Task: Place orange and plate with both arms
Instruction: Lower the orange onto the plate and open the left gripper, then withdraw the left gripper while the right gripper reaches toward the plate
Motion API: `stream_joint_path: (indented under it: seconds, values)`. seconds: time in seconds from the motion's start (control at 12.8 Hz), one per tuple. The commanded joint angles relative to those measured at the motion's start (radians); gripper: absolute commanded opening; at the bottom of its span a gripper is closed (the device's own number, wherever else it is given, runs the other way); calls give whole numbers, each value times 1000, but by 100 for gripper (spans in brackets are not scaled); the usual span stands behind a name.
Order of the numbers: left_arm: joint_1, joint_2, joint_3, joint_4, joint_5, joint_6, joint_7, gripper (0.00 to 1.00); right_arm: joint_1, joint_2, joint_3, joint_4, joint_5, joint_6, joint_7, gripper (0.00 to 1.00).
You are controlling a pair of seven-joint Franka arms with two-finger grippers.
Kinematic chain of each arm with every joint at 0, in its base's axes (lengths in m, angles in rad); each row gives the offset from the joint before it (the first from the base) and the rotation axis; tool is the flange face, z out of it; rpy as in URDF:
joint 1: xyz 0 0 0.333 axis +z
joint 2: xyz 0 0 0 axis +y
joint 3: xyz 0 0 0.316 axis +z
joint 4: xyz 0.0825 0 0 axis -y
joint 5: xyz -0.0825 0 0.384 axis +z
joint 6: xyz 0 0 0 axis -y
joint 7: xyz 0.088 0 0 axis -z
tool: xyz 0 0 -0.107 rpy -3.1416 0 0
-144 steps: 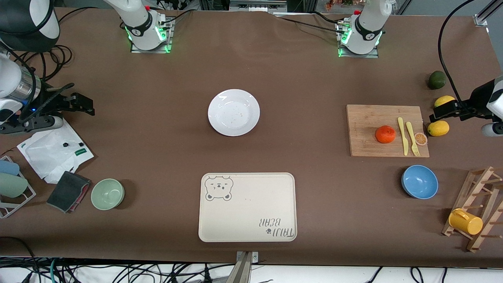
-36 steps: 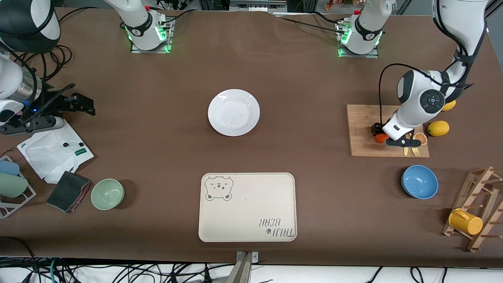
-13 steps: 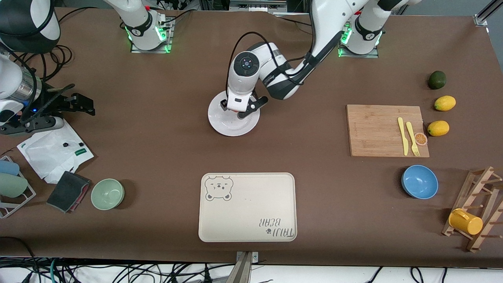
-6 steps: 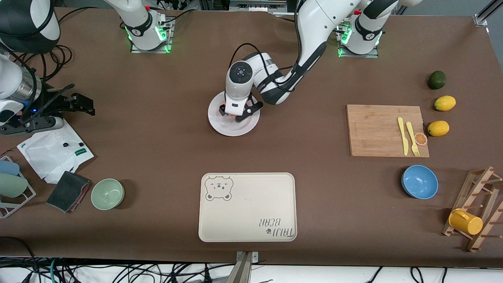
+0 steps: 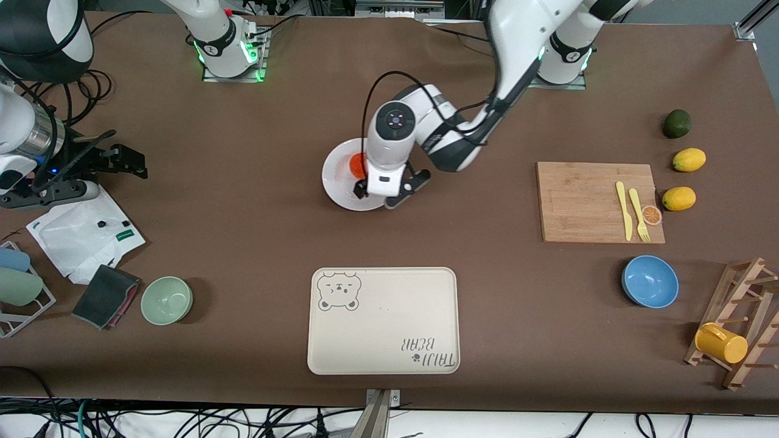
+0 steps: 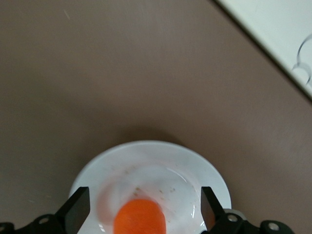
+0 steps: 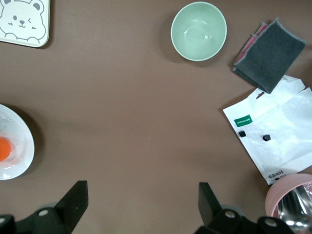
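The orange [image 5: 356,163] sits on the plate [image 5: 341,188], a white dinner plate in the middle of the table, and nothing grips it; in the left wrist view the orange [image 6: 139,218] rests free on the plate [image 6: 151,161] between the two spread fingers.

Going from the front camera outward: nearest lies the cream bear-print tray [image 5: 383,320], bare. Level with it toward the right arm's end are a pale green bowl [image 5: 167,300] and a dark grey sponge cloth [image 5: 106,295]; toward the left arm's end stand a yellow mug [image 5: 720,343] on a wooden rack [image 5: 745,316] and a blue bowl [image 5: 650,281]. Farther from the camera comes a white plastic bag [image 5: 85,234] at the right arm's end, and the wooden cutting board [image 5: 596,202] at the left arm's end, carrying a yellow knife [image 5: 623,210], a yellow fork [image 5: 638,214] and an orange slice [image 5: 652,214]. Two lemons [image 5: 678,198] lie just beside the board, with a dark green fruit [image 5: 677,123] farther still.

The left gripper [image 5: 389,194] hangs over the plate's camera-side edge, its fingers wide apart and holding nothing. The right gripper [image 5: 118,159] waits over the table edge at the right arm's end, above the white bag; its fingers [image 7: 73,200] stand wide apart and empty in the right wrist view.
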Motion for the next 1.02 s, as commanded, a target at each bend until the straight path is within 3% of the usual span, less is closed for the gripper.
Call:
stream_joint_path:
  seconds: [0.0, 0.39, 0.7, 0.94]
  values:
    - [99, -132, -12, -29, 5, -181, 154, 100, 8, -4, 8, 12, 4, -9, -1, 100]
    - [374, -261, -4, -21, 20, -339, 667, 100, 12, 22, 22, 14, 32, 0, -6, 100]
    - [550, -286, 2, 88, 23, -518, 1048, 100, 1, 74, 20, -17, 281, 15, -71, 100]
    - [665, -348, -3, 94, 22, -588, 1223, 100, -6, 118, 19, -87, 447, 79, -183, 100]
